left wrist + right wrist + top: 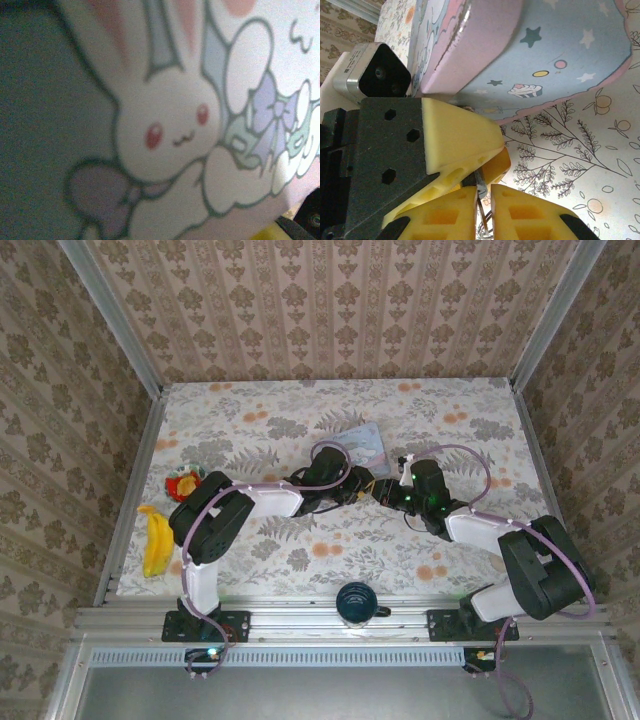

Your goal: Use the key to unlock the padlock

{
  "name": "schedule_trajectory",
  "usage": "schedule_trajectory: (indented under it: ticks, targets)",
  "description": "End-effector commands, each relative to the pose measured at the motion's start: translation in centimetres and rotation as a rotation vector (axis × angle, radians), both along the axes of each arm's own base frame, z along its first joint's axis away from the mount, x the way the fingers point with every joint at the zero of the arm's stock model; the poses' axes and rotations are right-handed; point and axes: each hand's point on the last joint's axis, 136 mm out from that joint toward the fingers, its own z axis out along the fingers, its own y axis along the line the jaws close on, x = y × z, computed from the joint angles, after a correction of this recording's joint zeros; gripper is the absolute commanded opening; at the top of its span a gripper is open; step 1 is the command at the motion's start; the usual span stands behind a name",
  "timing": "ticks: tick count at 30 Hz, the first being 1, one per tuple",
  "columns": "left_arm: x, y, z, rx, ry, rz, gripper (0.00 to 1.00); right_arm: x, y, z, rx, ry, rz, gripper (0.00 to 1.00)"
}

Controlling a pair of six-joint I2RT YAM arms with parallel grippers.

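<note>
The pale blue cartoon tin [362, 445] lies near the middle of the flowered desk [300, 550], and both arms reach in to its near edge. In the top view the left gripper [356, 485] and the right gripper [388, 490] meet tip to tip just in front of the tin.

The right wrist camera shows the tin [560, 55] resting on the desk [580, 165]. Just below it the left gripper [497, 152] has its yellow fingers [460, 135] a little apart at the tips; what they clamp, if anything, cannot be told. The right gripper [482, 192] has its fingers [530, 215] pinched almost closed on a thin silvery strip [480, 182], key or shackle I cannot say. The padlock's dark body is hidden where the fingertips meet beside the tin.

The left wrist camera sits pressed close to the tin's [170, 115] rabbit print.

Well left of the tin lie a banana [156, 540] and a red-and-yellow toy [184, 483].
</note>
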Motion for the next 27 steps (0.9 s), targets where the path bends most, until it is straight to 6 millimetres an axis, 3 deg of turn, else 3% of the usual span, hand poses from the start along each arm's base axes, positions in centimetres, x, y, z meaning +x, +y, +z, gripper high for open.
schedule_trajectory:
  ticks: [1,12,27]
  targets:
    - [-3.9,1.2,-5.0,0.076,0.254,-0.027,0.0,-0.4,0.0,-1.1,0.01,0.035,-0.001,0.18]
    - [-3.8,1.0,-4.9,0.072,0.252,-0.027,0.0,-0.5,0.6,-1.4,0.051,0.042,0.016,0.2]
    - [-3.8,0.2,-4.5,0.06,0.244,-0.05,0.0,-0.5,0.9,-3.4,0.25,0.21,-0.119,0.0]
